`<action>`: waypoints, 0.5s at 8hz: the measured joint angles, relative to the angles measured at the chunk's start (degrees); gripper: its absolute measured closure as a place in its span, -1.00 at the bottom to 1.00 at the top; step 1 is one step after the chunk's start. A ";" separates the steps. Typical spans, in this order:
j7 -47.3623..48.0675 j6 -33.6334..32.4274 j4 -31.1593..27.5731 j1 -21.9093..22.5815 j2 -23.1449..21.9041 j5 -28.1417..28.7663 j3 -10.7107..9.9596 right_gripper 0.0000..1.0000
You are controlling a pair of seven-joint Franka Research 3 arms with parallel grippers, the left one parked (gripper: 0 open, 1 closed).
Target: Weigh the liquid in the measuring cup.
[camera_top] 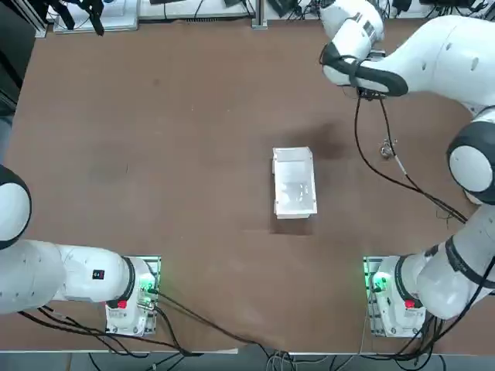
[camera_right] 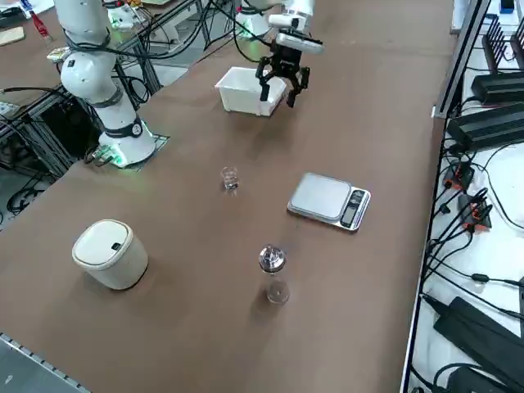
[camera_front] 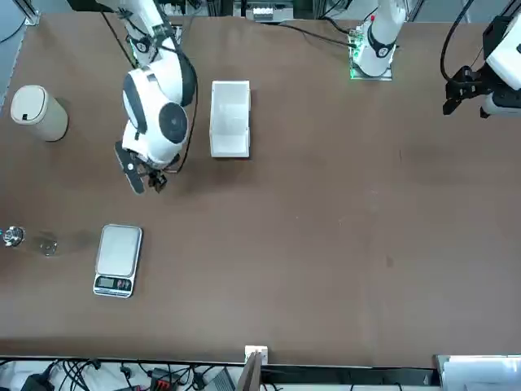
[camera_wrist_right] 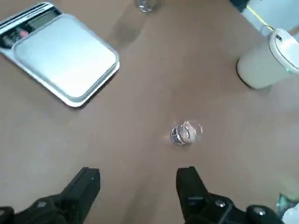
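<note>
The measuring cup (camera_right: 229, 178) is tiny, clear and upright on the brown table, between the white tray and the scale. It also shows in the wrist view (camera_wrist_right: 186, 133) and as a small glint from overhead (camera_top: 387, 147). My right gripper (camera_right: 281, 90) hangs open and empty above the table beside the tray. The cup stands apart from the gripper (camera_wrist_right: 138, 186), ahead of its fingers and nearer to one of them. From the front the gripper (camera_front: 145, 177) covers the cup's spot. The silver digital scale (camera_right: 327, 201) lies flat beyond the cup, with nothing on its platform (camera_wrist_right: 65, 56).
A white rectangular tray (camera_top: 294, 182) sits mid-table. A cream lidded canister (camera_right: 110, 254) stands at the robot's right side. Past the scale is a small clear shaker with a shiny metal top. Cables hang from the arm over the table.
</note>
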 joint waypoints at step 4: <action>14.38 -0.47 0.01 0.00 2.45 -3.09 -0.15 -0.97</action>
